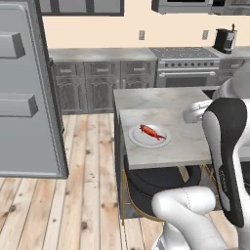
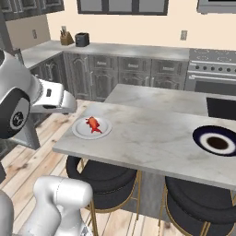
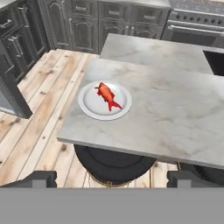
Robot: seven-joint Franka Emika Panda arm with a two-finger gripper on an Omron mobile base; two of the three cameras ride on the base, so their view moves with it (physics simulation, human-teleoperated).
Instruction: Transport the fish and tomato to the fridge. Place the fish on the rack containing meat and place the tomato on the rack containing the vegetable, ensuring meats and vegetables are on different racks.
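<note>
A red fish (image 3: pixel 107 96) lies on a white plate (image 3: pixel 89 107) near the left end of the marble island counter (image 3: pixel 175 109). The same fish (image 1: pixel 151 131) (image 2: pixel 93 124) rests on its plate (image 1: pixel 139 139) (image 2: pixel 80 131) in both base views. My gripper (image 3: pixel 111 178) hovers open above the counter's near edge, the fish ahead of it and between the lines of its fingertips (image 3: pixel 38 177), with nothing held. The grey fridge door (image 1: pixel 24 97) stands at the left. The tomato and the fridge racks are out of view.
A dark blue bowl (image 2: pixel 216 140) sits on the counter's right side, with a dark sink recess (image 2: pixel 222 108) behind it. Black stools (image 3: pixel 111 164) stand under the near edge. Grey cabinets and a stove (image 1: pixel 186 66) line the back wall. Wooden floor (image 1: pixel 83 185) lies between island and fridge.
</note>
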